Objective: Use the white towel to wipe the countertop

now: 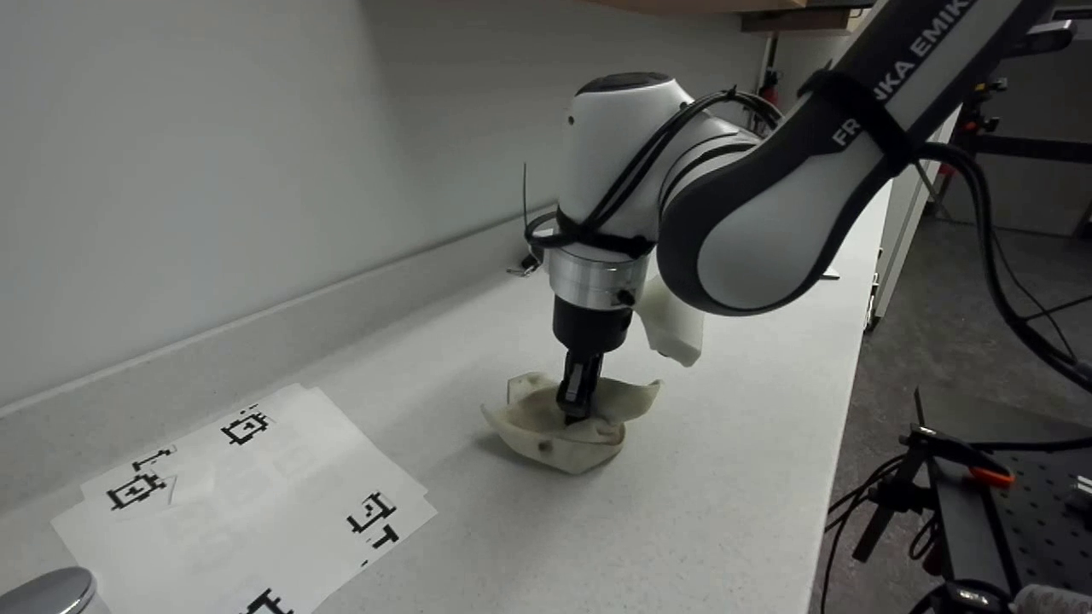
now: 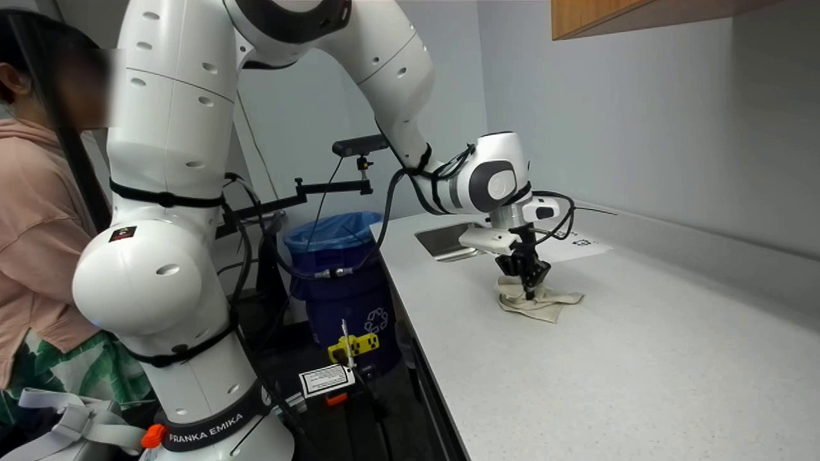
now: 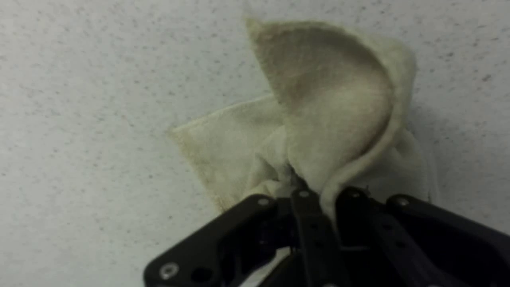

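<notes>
White towel bunched on the speckled countertop. Curled up into a raised flap toward 12 o'clock of the pinch in the wrist view; flatter toward 10 o'clock, down to a spread corner. Gripper clamped on a ridge of cloth, with just that fold's thickness between the fingers. Gripped near the middle of the bundle, probably to leave loose cloth all round as wiping face. Pointed steeply down, tips in among the folds in both exterior views; presumably for pressing cloth against countertop rather than lifting. Judged as grasp secured or early wiping; which of the two, cannot tell. Next, likely a low sideways drag. Watch the curled flap: little contact there, hence likely poor wiping on that side.

Outward from the towel in an exterior view: printed sheet between 8 and 9 o'clock, flat on the countertop, well apart. Placed there probably as a camera calibration target; easily snagged by a long stroke. In an exterior view, sink near 10 o'clock of the towel, set into the countertop; recycling bin at 9 o'clock, past the edge.
</notes>
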`<action>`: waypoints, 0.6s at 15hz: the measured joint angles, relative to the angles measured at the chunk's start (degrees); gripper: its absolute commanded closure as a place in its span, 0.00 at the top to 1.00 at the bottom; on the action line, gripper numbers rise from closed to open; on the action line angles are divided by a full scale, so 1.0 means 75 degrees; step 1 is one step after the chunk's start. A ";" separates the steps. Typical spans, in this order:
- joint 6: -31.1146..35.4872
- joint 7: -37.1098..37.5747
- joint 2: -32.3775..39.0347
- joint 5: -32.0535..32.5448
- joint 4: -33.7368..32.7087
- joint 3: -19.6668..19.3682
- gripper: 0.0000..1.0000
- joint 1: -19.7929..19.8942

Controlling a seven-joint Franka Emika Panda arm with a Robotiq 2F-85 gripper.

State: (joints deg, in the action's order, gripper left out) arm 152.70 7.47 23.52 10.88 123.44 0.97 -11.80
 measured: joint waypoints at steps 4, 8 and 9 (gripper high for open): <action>-0.0012 -0.0045 -0.0001 0.0139 -0.0004 0.0064 0.02 -0.0161; -0.0013 -0.0033 0.0000 0.0139 -0.0008 -0.0300 0.02 -0.0043; -0.0013 -0.0031 0.0000 0.0139 -0.0008 -0.0458 0.02 0.0051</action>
State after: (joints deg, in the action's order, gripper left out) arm 152.61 7.24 23.52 11.92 123.38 -2.46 -11.42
